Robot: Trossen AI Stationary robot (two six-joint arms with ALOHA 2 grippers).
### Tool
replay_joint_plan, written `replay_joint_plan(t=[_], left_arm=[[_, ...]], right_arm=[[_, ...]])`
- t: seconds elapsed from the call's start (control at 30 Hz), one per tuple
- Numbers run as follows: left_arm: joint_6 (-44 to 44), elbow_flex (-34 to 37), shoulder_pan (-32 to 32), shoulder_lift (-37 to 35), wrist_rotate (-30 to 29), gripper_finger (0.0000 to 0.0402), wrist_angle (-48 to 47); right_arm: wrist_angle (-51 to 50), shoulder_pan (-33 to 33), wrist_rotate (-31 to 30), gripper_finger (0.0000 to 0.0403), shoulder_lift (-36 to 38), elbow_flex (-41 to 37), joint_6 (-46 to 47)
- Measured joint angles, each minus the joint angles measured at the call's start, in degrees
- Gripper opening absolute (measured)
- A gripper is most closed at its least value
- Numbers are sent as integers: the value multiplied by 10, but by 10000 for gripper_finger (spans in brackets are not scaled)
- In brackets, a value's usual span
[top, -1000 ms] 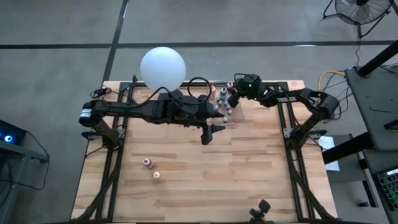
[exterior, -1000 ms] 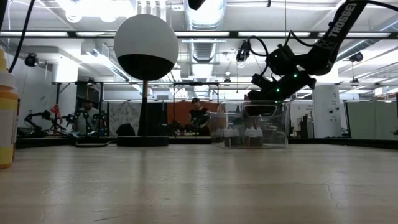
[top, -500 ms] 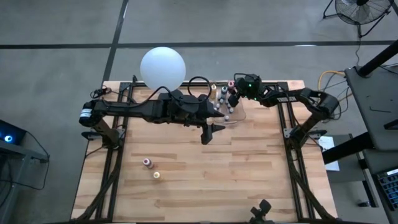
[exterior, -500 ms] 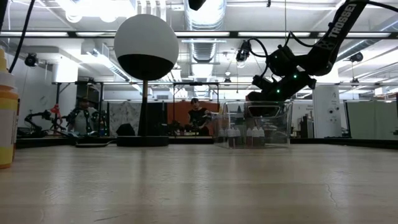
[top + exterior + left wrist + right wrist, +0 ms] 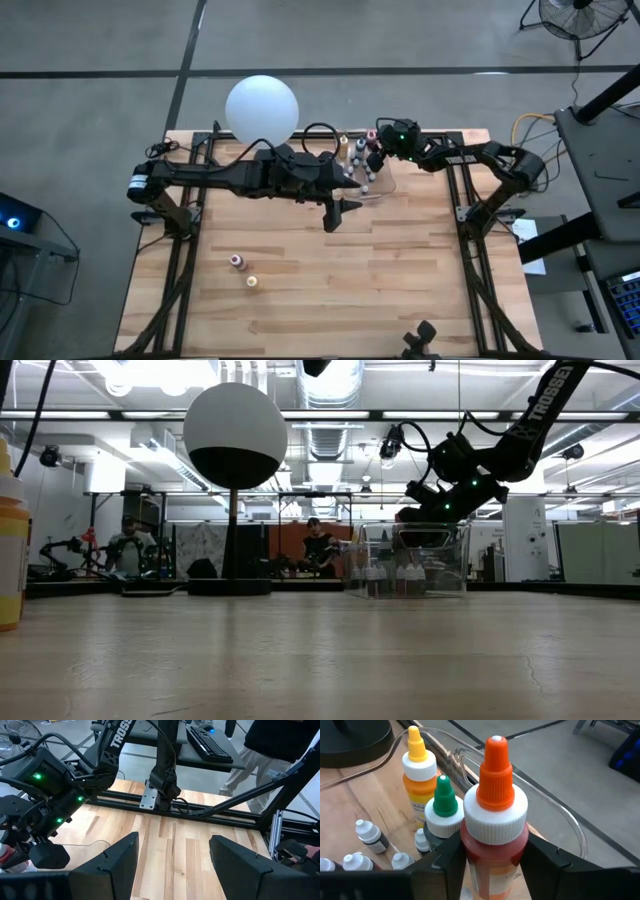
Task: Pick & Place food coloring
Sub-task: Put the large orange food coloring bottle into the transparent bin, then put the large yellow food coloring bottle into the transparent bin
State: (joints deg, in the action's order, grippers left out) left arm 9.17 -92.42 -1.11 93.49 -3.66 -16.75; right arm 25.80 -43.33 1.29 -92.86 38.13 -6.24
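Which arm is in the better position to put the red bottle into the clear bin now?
The right. Its end effector is shut on the red bottle directly over the clear bin. The left end effector is open, empty, and beside the bin.

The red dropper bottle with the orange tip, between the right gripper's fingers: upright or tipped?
Upright. In the right wrist view the red dropper bottle stands between the right gripper's fingers, its tip pointing straight up, like the yellow bottle beside it.

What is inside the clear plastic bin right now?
The bin holds a row of small dark-and-white dropper bottles. The right end effector holds a red bottle over it. Both arms cover much of the bin from above.
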Motion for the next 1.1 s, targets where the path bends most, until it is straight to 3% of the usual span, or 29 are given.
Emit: replay_joint_plan(t=[0.33,1.1], left_arm=[[0,0,0,0,0,216,0],[5,7,1,0,0,216,1]], right_arm=[[0,-1,0,179,0,0,0],[0,-2,0,178,0,0,-4]])
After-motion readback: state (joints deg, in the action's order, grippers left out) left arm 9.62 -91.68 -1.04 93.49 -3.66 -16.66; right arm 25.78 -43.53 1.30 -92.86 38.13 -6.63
